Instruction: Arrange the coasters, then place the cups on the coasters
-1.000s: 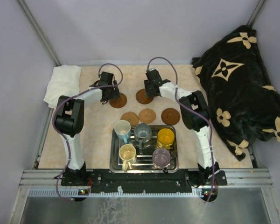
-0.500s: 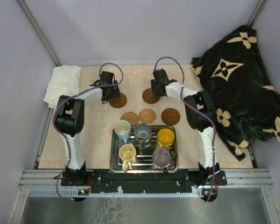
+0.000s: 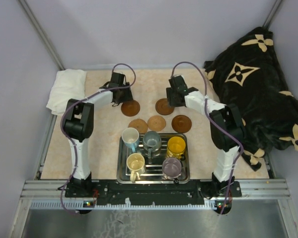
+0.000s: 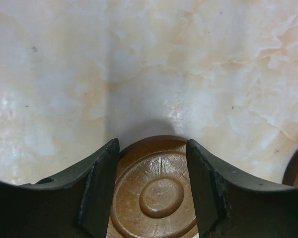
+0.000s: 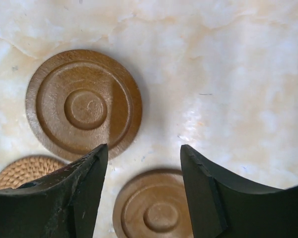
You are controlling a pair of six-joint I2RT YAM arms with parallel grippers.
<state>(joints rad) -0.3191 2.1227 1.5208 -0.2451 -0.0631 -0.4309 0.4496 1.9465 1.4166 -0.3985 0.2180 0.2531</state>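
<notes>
Five brown coasters lie on the marble table: two dark ones at the back (image 3: 130, 107) (image 3: 164, 106), and a front row of three (image 3: 138, 125) (image 3: 156, 123) (image 3: 181, 123). My left gripper (image 3: 120, 92) (image 4: 151, 148) hangs open just above the back left coaster (image 4: 159, 193), whose edges run under both fingers. My right gripper (image 3: 175, 94) (image 5: 144, 163) is open with nothing held; one dark coaster (image 5: 156, 213) lies below its gap, another (image 5: 84, 109) beyond it. Five cups stand in the steel tray (image 3: 185, 174): white-blue (image 3: 130, 137), grey-blue (image 3: 151, 141), orange-yellow (image 3: 176, 146), cream (image 3: 135, 163), purple-grey (image 3: 172, 167).
A folded white towel (image 3: 67, 89) lies at the back left corner. A black blanket with cream flowers (image 3: 253, 84) is heaped along the right side. A woven tan coaster (image 5: 25, 171) shows at the right wrist view's left edge. Grey walls close off the back.
My right gripper slid the back right coaster to the right, then opened and let it go. My left gripper shifted slightly back and right, its jaws narrowing over the back left coaster.
</notes>
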